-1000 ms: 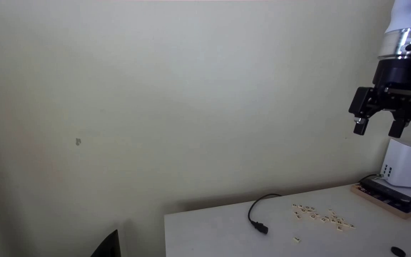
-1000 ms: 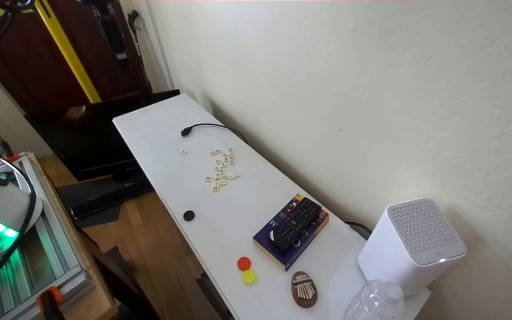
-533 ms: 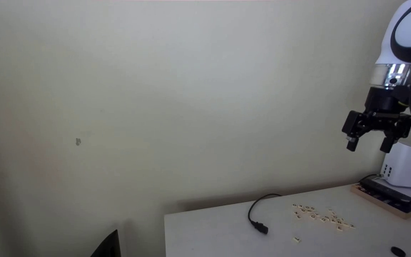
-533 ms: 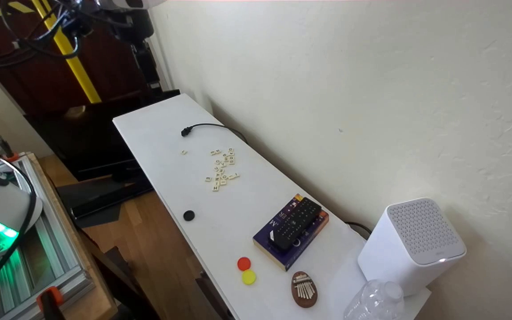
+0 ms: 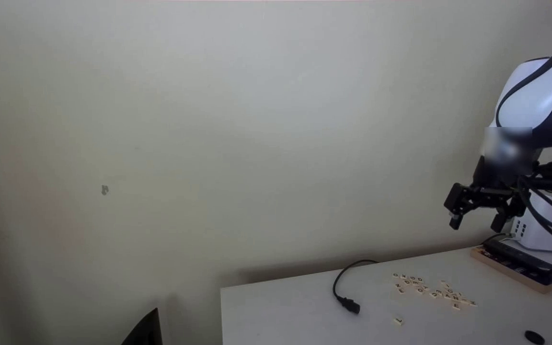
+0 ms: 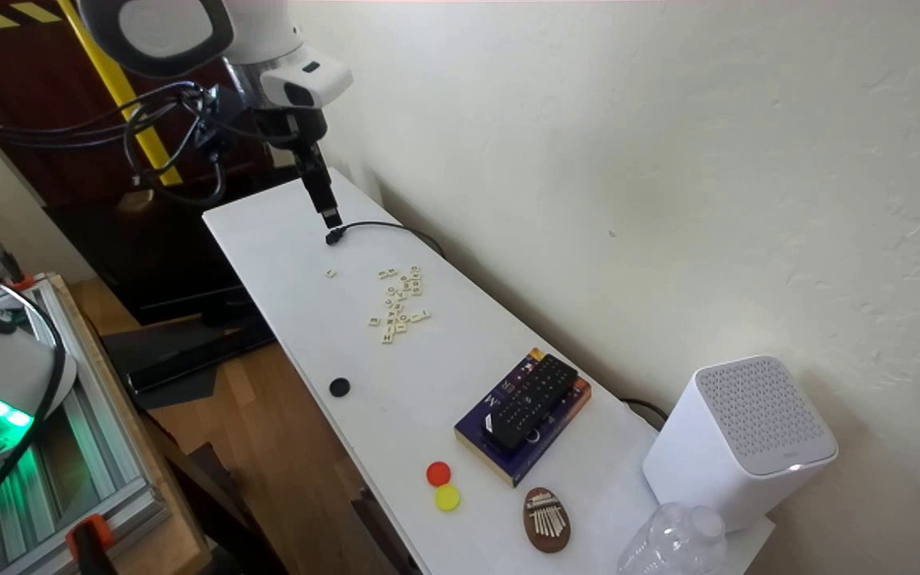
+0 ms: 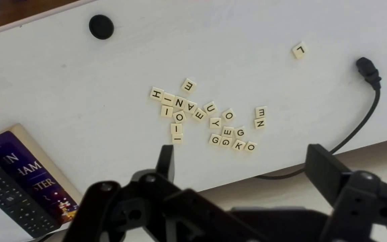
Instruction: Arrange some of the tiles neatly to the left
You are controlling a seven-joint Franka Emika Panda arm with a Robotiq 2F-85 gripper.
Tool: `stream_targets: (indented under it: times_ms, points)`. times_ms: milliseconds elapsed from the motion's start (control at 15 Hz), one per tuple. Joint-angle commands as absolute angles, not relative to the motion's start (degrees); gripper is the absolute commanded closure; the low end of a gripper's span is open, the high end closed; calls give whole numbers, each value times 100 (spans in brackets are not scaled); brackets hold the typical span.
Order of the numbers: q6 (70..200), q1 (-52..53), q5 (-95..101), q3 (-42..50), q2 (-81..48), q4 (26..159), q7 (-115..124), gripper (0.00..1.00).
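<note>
The tiles are small pale beige letter squares lying flat on the white table. In the wrist view most form a loose cluster, with the N tile (image 7: 179,103) in its left group and the K tile (image 7: 239,145) in its right group. An E and N pair (image 7: 260,112) lies slightly apart. A single L tile (image 7: 299,50) lies alone; it also shows in both exterior views (image 5: 398,321) (image 6: 331,274). My gripper (image 7: 240,148) is open with nothing between its fingers. It hangs above the table in both exterior views (image 5: 477,224) (image 6: 332,217).
A black cable (image 7: 368,72) lies beyond the tiles near the wall. A black disc (image 6: 339,387), a red disc (image 6: 438,473) and a yellow disc (image 6: 447,498) lie near the front edge. A book (image 6: 472,432) with a remote (image 6: 532,403), a thumb piano (image 6: 546,521), white box (image 6: 739,447) and bottle (image 6: 674,547) stand farther along.
The arm has come down and forward over the table; in an exterior view the gripper moved down and left. The gripper stays open. The tiles have not moved.
</note>
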State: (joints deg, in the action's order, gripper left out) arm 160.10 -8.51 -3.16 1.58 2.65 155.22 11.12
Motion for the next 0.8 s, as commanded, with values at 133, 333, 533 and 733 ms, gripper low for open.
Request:
stream_targets:
  times_ms: [133, 333, 533, 733]
  points:
    - [16286, -665, -488, 335, -322, 15354, 960, 0]
    - [16305, -645, -506, 357, -466, 15297, 945, 0]
    - [16305, -638, -502, 363, -429, 15295, 948, 0]
    - [16271, -531, -338, 331, -758, 15168, 1082, 0]
